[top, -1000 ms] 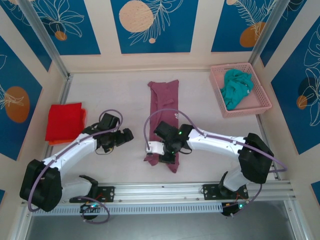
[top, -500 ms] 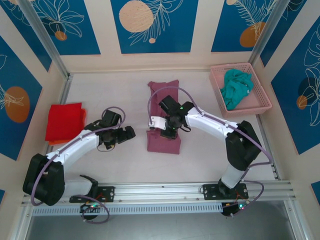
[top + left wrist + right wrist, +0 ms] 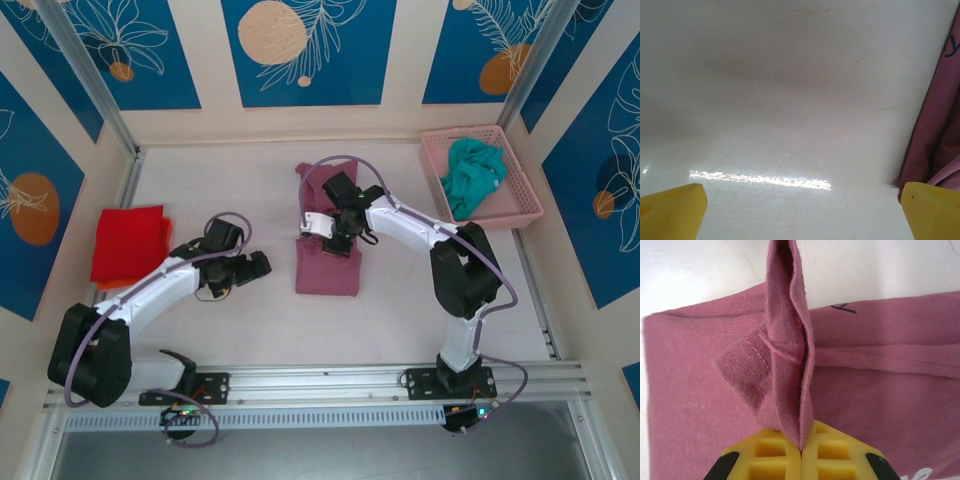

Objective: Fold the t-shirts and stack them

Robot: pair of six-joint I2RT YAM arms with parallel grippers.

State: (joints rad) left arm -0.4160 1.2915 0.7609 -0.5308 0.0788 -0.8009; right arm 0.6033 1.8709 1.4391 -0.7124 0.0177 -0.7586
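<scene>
Open tabletop [image 3: 215, 185] lies between the folded red t-shirt [image 3: 128, 243] and the mauve-pink t-shirt [image 3: 328, 268]; the left arm [image 3: 150, 290] crosses its near part. The right arm [image 3: 412, 226] bars the gap toward the pink basket [image 3: 525, 190] by the right wall.

Bright, sharp w/ glare on table [image 3: 760, 179].

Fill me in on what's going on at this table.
The right gripper is shut on an edge of the mauve-pink t-shirt, holding it up over the rest of the partly folded shirt. The left gripper hangs open and empty over the table just left of it. The red t-shirt lies folded at the left; the teal t-shirt sits crumpled in the pink basket.
</scene>
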